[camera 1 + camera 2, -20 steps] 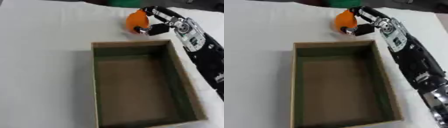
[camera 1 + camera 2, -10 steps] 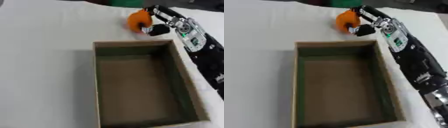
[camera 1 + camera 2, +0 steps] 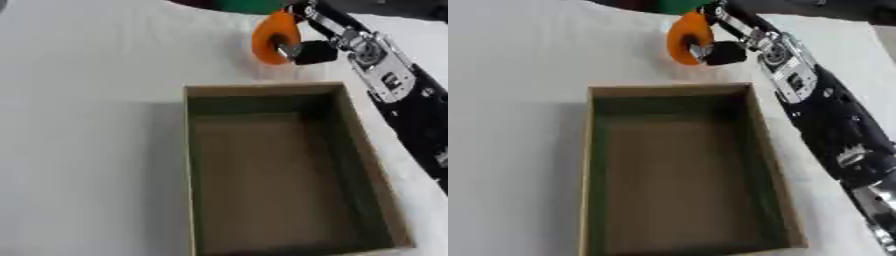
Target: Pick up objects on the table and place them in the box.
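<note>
Nothing lies in the box (image 3: 350, 130) yet: the right hand (image 3: 308, 50) has its fingers curled round the orange thing (image 3: 269, 36), apparently lifted off the counter (image 3: 87, 100) just beyond the box's far rim, still to be dropped inside.

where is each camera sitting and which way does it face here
Left eye view: in the robot's head, looking down at the white table and the open cardboard box; the right arm comes in from the right edge, its robot hand curled on an orange object.
Right eye view: same head, set slightly to the right, same downward look; more of the right arm shows.
Shared: box, orange object, right robot hand; the left robot hand shows in neither.
</note>
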{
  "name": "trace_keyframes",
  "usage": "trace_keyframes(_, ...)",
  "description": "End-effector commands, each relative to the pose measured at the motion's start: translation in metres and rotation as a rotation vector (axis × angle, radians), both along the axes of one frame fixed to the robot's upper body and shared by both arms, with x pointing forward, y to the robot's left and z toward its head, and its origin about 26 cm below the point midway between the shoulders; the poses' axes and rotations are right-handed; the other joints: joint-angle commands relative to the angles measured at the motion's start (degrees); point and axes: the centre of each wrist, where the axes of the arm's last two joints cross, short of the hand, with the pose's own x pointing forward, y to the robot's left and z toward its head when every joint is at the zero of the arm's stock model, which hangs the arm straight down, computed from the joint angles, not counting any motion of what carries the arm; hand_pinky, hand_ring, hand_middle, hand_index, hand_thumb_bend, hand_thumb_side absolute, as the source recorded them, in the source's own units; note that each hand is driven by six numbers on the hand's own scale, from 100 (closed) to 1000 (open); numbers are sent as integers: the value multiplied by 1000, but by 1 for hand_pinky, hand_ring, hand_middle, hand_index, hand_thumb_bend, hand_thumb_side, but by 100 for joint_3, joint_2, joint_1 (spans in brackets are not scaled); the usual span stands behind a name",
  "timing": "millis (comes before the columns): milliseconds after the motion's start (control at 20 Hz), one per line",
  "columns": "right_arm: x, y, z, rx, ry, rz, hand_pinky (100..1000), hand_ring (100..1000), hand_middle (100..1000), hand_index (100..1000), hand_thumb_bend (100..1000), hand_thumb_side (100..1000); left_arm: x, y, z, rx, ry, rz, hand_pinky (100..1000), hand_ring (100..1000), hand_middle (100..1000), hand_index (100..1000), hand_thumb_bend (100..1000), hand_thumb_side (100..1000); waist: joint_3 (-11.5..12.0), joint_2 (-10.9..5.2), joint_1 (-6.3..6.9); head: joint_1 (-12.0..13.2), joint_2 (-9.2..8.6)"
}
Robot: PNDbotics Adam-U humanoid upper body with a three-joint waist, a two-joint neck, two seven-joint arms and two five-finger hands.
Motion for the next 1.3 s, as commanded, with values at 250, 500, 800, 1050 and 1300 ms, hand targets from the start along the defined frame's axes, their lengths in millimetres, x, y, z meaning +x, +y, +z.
trace_keyframes(250,-28,13,38,-27,-161,130,759,723,515,705,100,339,-7,10,-6,-2,23,48,420,549,602,717,100,783,-278,-650,166,79,376)
trace_keyframes(500,-44,38,43,-37,-183,250,752,723,515,701,100,336,-9,12,-11,-2,44,59,418,550,602,718,100,782,-498,-962,283,290,587)
trace_keyframes(800,-63,64,36,-25,-141,366,743,719,510,693,100,338,-10,12,-13,-5,48,59,416,551,602,718,100,781,-553,-1188,356,356,659)
trace_keyframes(1050,-78,85,18,-18,-50,441,740,722,515,694,100,334,-10,12,-13,-5,38,61,414,552,602,717,100,779,-639,-1351,428,459,842)
trace_keyframes(1300,-84,114,-6,-10,22,480,749,721,515,699,100,328,-10,12,-15,-6,27,61,412,553,601,718,100,780,-838,-1488,557,680,1032)
